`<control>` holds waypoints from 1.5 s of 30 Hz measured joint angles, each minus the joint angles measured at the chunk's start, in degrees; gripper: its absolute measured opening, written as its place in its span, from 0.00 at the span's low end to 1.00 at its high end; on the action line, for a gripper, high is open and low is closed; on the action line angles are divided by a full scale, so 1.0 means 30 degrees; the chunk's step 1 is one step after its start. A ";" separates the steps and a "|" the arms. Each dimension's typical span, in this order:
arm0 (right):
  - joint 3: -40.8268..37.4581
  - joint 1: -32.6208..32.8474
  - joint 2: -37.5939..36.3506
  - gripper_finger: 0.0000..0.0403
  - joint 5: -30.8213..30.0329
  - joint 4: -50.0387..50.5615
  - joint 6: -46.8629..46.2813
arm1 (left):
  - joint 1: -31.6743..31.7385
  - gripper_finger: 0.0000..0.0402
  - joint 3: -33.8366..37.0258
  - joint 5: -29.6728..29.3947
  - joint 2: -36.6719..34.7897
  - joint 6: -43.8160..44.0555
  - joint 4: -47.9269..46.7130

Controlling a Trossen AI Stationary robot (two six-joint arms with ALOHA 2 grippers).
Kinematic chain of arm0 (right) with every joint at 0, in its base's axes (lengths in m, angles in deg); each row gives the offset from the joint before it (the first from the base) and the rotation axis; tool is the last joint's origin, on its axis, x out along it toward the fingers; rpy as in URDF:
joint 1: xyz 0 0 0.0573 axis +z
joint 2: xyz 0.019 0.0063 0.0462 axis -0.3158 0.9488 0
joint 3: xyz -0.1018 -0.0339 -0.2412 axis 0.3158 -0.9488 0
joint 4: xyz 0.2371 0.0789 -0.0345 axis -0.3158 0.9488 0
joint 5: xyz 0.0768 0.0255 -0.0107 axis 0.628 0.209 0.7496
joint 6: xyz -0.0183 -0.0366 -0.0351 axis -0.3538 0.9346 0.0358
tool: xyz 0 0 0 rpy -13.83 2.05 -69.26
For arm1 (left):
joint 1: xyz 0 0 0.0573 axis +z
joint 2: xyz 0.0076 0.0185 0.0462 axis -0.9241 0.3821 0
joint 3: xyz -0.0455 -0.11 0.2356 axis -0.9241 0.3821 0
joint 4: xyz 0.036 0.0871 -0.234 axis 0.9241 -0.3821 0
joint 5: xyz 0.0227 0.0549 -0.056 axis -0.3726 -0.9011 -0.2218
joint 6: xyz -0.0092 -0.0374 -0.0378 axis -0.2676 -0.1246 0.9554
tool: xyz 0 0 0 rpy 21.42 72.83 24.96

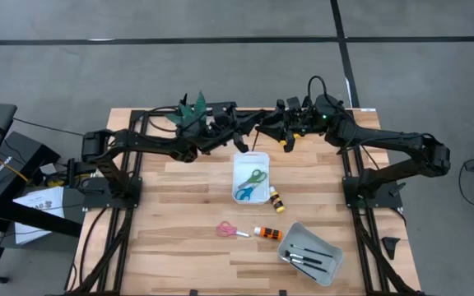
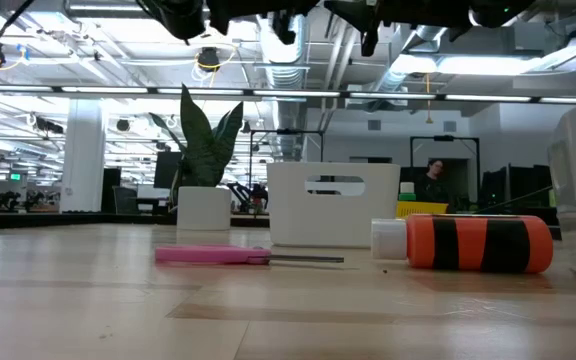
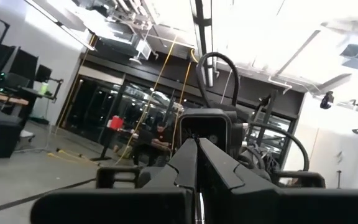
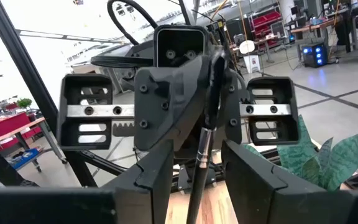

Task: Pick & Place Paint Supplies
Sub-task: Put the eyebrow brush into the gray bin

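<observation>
Orange-and-black paint bottle (image 2: 478, 243) lies on its side closest to the low camera, with the pink scissors (image 2: 213, 256) flat on the table just beyond it and to one side. Neither is being handled.

Work is going on above the far edge of the table, where the two arms meet nose to nose. The left gripper (image 1: 243, 143) has its fingers pressed together on a thin dark brush (image 4: 199, 168), which hangs down from them. The right gripper (image 1: 285, 136) faces it with its fingers apart, one on each side of the brush shaft and, as far as the right wrist view shows, not touching it.

The step in hand appears to be a hand-over of the brush from left to right. Other brushes (image 1: 307, 260) already lie in the grey tray (image 1: 315, 242) on the right arm's side, which is the likely destination. Two more scissors (image 1: 251, 182) rest in the white tray (image 1: 251, 156).

The next move calls for the right fingers to close squarely on the shaft before the left ones let go. A thin shaft could slip or swing if release comes early.
</observation>
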 joint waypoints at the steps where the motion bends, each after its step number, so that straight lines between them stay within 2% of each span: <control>1: 0.0000 0.0000 0.0000 0.33 0.0000 -0.0003 0.0010 | 0.0000 0.00 -0.0277 0.0172 0.0165 -0.0007 0.0002; 22: 0.0000 -0.0663 -0.0007 0.32 0.0522 -0.0081 -0.0338 | 0.0087 0.00 -0.0216 0.0032 -0.0343 -0.0568 -0.1051; 27: 0.0000 -0.0656 -0.0007 0.25 0.0532 -0.0076 -0.0336 | 0.0219 0.00 -0.0216 -0.0113 -0.0343 -0.0488 -0.1044; 34: 0.0000 -0.0663 -0.0015 0.04 0.0557 -0.0068 -0.0053 | 0.0219 0.00 -0.0216 -0.0172 -0.0343 -0.0459 -0.1016; 45: 0.0000 -0.0656 -0.0015 0.02 0.0554 -0.0073 0.0468 | 0.0219 0.01 -0.0216 -0.0160 -0.0343 -0.0266 -0.1042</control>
